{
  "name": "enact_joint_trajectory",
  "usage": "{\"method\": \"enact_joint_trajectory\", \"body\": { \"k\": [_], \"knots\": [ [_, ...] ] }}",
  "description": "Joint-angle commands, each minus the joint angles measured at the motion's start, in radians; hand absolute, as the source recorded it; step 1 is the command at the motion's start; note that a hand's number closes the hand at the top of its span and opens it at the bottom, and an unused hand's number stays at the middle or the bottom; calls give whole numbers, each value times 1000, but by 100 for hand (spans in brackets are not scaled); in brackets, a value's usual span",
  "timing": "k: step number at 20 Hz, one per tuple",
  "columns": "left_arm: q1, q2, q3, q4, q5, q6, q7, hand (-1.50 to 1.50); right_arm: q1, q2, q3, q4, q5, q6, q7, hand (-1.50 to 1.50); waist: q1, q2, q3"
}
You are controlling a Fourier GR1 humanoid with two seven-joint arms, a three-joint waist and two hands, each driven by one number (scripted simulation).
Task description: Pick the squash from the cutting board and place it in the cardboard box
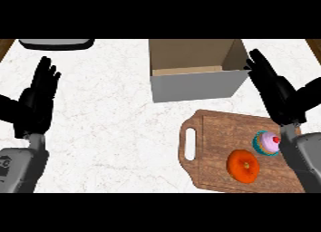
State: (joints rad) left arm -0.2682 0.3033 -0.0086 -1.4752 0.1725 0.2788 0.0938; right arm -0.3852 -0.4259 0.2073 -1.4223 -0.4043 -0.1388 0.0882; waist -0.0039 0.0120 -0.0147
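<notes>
An orange, round squash (243, 166) lies on the wooden cutting board (220, 136) at the lower right. Behind the board stands the open cardboard box (196, 84), grey outside and brown inside. My right hand (280, 97) is open with fingers straight, above the board's far right corner and just right of the box. It touches nothing. My left hand (32, 102) rests open at the left, fingers up, far from the board.
A cupcake (267, 142) with teal wrapper, pink frosting and a red cherry sits on the board beside the squash, close to my right forearm. A dark tray-like object (56, 44) shows at the counter's far left edge. Wooden strips border the counter's sides.
</notes>
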Motion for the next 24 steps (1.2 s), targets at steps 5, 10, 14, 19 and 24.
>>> {"method": "enact_joint_trajectory", "body": {
  "k": [5, 10, 14, 19, 24],
  "knots": [
    [156, 200, 13, 96, -186, -3, -20, 0, 240, -35, -46, -145, -90, 296, -105, -150, -12, -17, 18],
    [200, 199, -12, 131, -197, -21, -25, 0, 295, -275, 115, -168, 421, 305, -328, -150, -17, -15, 17],
    [234, 218, 13, 118, -191, -33, -57, 0, 489, -154, 11, 24, 211, 387, -719, -150, 0, -9, 21],
    [137, 217, 7, 129, -210, -53, 26, 0, 347, -260, -71, 197, 313, 505, -955, -150, 8, -9, 16],
    [158, 205, 12, 180, -207, -65, -44, 0, 323, -391, -24, 162, 561, 370, -925, -150, 7, -10, 14]
  ]
}}
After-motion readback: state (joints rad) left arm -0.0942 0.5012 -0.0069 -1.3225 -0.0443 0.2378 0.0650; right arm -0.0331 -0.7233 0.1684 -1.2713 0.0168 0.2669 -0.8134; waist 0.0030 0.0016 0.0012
